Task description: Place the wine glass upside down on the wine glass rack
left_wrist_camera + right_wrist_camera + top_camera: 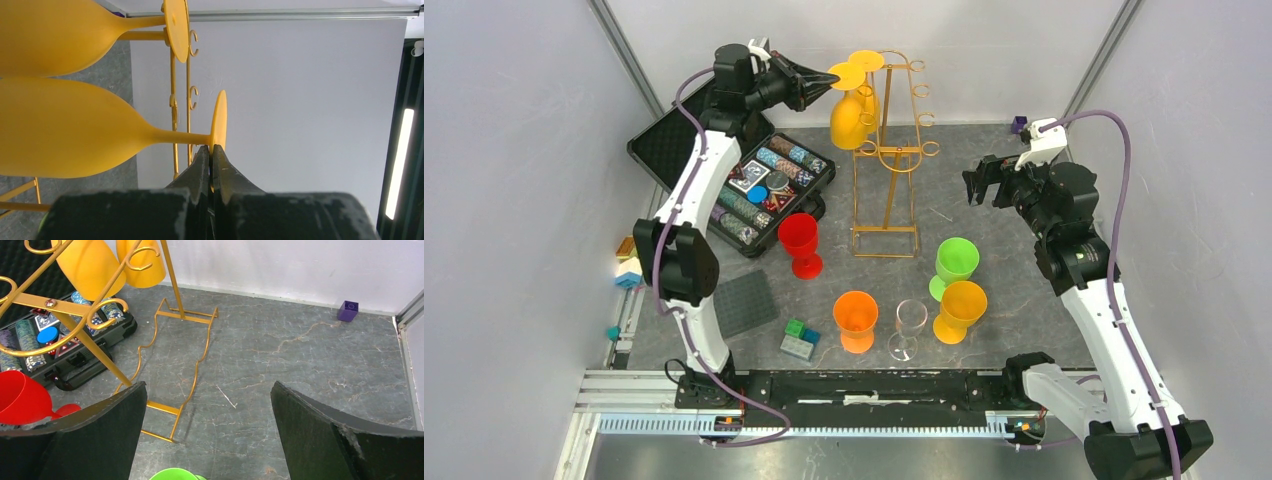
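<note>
At the far left, the left arm stretches up to the top of the rack (pixel 50 303). The left jaws are shut tight on the thin rim of the foot of the wine glass (pixel 65 127). This yellow glass is held bowl-down at the rack's upper left side, just beside a second yellow glass (pixel 50 35) that sits higher on the same side.

The step in hand looks like seating the stem in one of the rack's loops. It would go best with the foot kept level and the stem slid sideways fully into the loop's opening. The glass should then be lowered until the foot rests on the wire, and only after that should the jaws let go. An edge pinch lets the glass pivot, so slow travel is wise, followed by a straight retreat that avoids the neighbouring glass.

To the right of the rack and well apart from it, the right jaws hover over the table, spread wide and holding nothing.

The stem crosses in front of the rack's wires in the left wrist view. So I cannot tell whether the stem already sits in a loop, or whether the two yellow bowls touch. Both bowls are cut off at the left edge of the left wrist view.
</note>
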{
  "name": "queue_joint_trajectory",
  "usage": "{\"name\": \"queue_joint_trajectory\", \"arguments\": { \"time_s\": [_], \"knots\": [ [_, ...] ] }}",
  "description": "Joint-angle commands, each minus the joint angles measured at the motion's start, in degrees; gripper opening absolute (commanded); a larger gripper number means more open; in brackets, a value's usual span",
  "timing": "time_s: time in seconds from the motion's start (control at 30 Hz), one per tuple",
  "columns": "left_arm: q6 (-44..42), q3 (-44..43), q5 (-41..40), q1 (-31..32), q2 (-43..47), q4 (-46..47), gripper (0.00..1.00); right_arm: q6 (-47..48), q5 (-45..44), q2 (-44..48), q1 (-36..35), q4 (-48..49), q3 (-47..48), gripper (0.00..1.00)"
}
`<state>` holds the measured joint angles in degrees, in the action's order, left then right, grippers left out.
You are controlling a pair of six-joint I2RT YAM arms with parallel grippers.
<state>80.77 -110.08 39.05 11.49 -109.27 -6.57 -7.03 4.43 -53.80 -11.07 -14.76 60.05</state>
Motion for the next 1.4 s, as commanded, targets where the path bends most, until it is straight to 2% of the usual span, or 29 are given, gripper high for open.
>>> {"name": "queue_joint_trajectory", "arguments": {
  "time_s": [0.0, 0.5, 1.2, 1.37],
  "knots": [
    [1.93, -3.65, -0.89, 0.81, -1.22, 2.89, 0.02, 1.32, -0.80, 0.80, 0.26, 1.24, 0.57, 0.98],
    [1.75, -6.45, -0.99, 2.40, -4.97, 2.89, 0.02, 2.39, -1.10, 0.85, 0.22, 0.88, 0.80, 0.98],
    [0.09, -6.37, 0.17, 3.81, -5.02, 1.29, 0.02, 2.78, -1.06, 1.35, 0.33, 0.78, 0.00, 0.98],
    [-2.97, -6.37, -0.24, 3.81, -4.06, -2.70, 0.09, 2.80, -1.03, 1.50, 0.27, 0.80, -0.12, 0.98]
  ]
}}
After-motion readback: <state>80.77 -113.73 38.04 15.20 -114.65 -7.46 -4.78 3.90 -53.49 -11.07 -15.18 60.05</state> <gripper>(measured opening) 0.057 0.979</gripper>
